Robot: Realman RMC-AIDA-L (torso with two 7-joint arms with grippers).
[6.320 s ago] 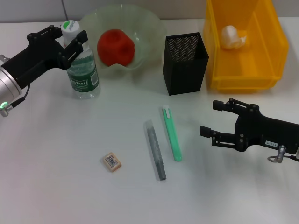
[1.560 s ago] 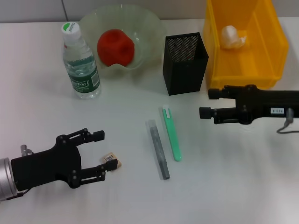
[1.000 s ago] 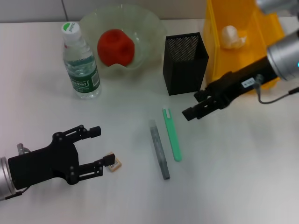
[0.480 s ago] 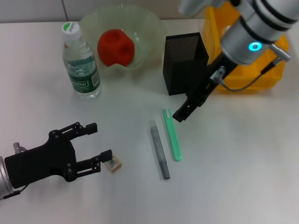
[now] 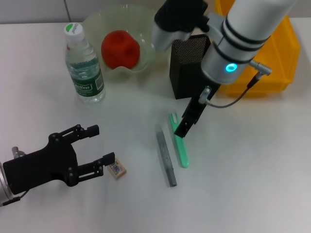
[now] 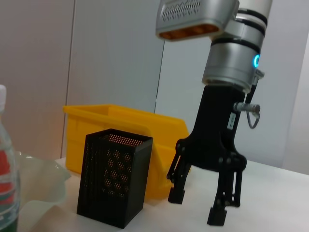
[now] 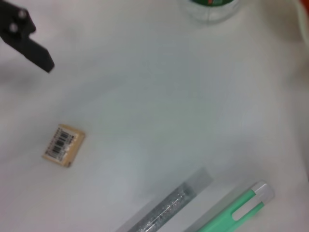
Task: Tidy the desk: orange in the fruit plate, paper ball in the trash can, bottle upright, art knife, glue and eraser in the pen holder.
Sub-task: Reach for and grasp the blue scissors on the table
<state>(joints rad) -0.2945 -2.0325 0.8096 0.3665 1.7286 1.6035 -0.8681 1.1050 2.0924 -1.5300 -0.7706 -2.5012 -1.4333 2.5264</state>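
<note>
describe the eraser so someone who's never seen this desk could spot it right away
On the white desk, look just off the fingertips of the black left hand. The eraser lies flat there: a tiny tan block with a barcode label, far smaller than the grey and green sticks nearby.

The orange [image 5: 120, 48] sat in the fruit plate [image 5: 158, 26], and the bottle [image 5: 83, 65] stood upright beside it. The right gripper [image 5: 184, 121] pointed down over the green art knife [image 5: 180, 145], in front of the pen holder [image 5: 187, 73]; the grey glue stick [image 5: 165, 155] lay alongside. The left gripper [image 5: 99, 145], its fingers spread, sat low beside the eraser [image 5: 116, 169]. The trash can [image 5: 277, 58] stood behind.
</note>
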